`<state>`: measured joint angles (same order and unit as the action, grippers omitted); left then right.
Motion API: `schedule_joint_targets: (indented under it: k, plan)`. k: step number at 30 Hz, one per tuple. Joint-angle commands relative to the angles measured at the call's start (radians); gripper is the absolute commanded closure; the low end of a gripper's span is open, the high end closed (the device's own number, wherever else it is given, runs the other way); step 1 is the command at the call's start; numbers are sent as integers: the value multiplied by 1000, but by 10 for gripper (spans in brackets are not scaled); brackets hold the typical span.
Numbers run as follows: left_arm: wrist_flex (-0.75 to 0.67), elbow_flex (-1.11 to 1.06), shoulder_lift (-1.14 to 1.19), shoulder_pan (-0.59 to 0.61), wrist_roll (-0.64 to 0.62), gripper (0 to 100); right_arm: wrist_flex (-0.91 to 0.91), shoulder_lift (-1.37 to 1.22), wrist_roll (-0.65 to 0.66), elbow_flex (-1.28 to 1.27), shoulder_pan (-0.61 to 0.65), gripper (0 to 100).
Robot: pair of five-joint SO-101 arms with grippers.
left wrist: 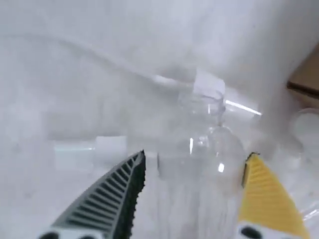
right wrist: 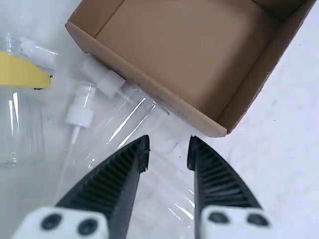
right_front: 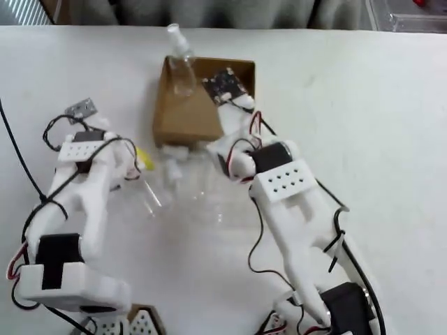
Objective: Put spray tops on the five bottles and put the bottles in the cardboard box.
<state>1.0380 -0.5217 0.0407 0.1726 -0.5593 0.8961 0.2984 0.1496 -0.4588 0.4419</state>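
The cardboard box stands at the back centre, with one bottle carrying a spray top leaning in its far left corner. Several clear bottles lie on the table in front of the box. My left gripper is open, its grey and yellow fingers on either side of a topless bottle. A loose spray top lies beside it. My right gripper is open just above a topless bottle lying by the box. Another loose spray top lies nearby.
The yellow finger of the left gripper appears in the right wrist view, close to another clear bottle. Both arms crowd the table's middle in front of the box. Bare white table stretches to the right.
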Motion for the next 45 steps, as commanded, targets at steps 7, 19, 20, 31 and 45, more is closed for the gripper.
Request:
schedule_joint_targets:
  k: [7, 19, 20, 31, 45]
  plan:
    - [12, 58, -2, 4, 3, 922, 4, 38, -8, 37, 13, 886]
    - [20, 52, -77, -21, 115, 978, 18, 50, -8, 41, 4, 886]
    - [23, 40, -107, -21, 126, 978, 35, 50, -8, 54, 4, 886]
    - [5, -115, -412, 28, 210, 975, 180, 41, -17, 92, 137, 886]
    - [-103, -78, -314, 188, 206, 976, 21, -82, -66, -3, 337, 886]
